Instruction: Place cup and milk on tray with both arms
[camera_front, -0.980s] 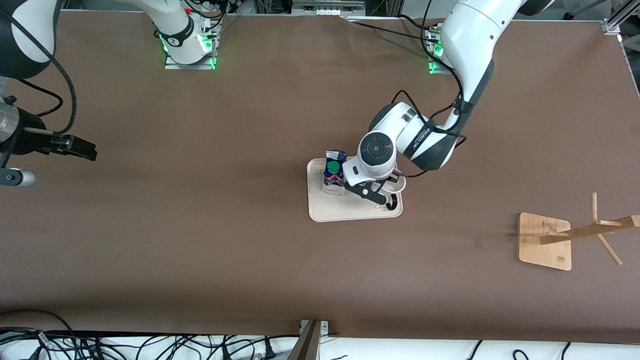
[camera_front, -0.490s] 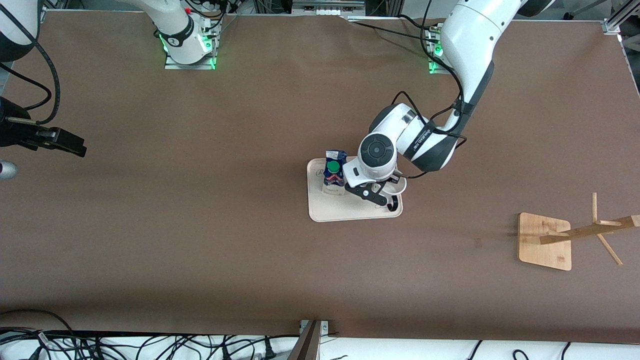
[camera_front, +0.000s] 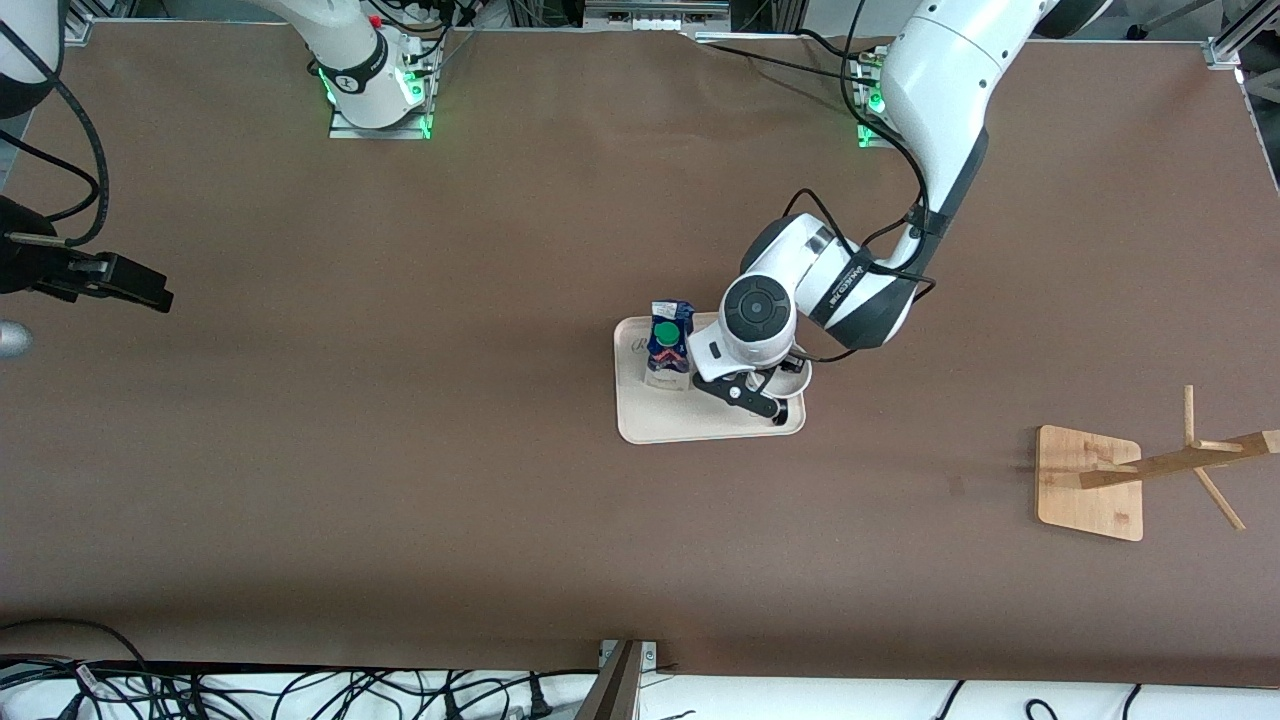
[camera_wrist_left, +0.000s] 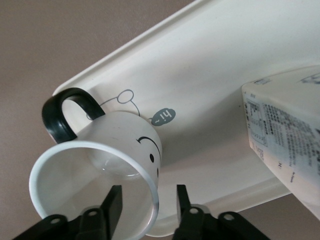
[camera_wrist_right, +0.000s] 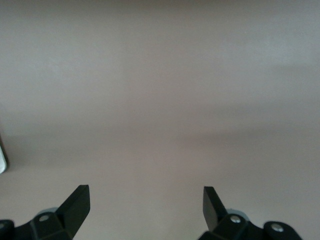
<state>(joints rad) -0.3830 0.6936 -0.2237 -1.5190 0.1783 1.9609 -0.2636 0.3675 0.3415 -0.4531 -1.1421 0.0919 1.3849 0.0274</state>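
The cream tray (camera_front: 690, 425) lies mid-table. On it stands the milk (camera_front: 667, 345), a blue carton with a green cap, at the end toward the right arm. The white cup (camera_front: 798, 378) with a black handle stands upright on the tray's other end, mostly hidden under the left wrist. My left gripper (camera_front: 750, 395) is open over the cup's rim. In the left wrist view one finger (camera_wrist_left: 112, 205) is inside the cup (camera_wrist_left: 125, 150) and the other outside, neither touching the wall; the tray (camera_wrist_left: 210, 65) and milk (camera_wrist_left: 285, 145) show too. My right gripper (camera_front: 140, 285) (camera_wrist_right: 145, 202) waits open over bare table at its arm's end.
A bamboo rack base (camera_front: 1090, 482) with a tilted wooden peg post (camera_front: 1190, 460) sits toward the left arm's end of the table, nearer the front camera than the tray. Cables (camera_front: 300, 690) run along the table's near edge.
The left gripper's fingers have spread apart and let go of the cup's wall; the cup stays on the tray. The right arm rose a little.
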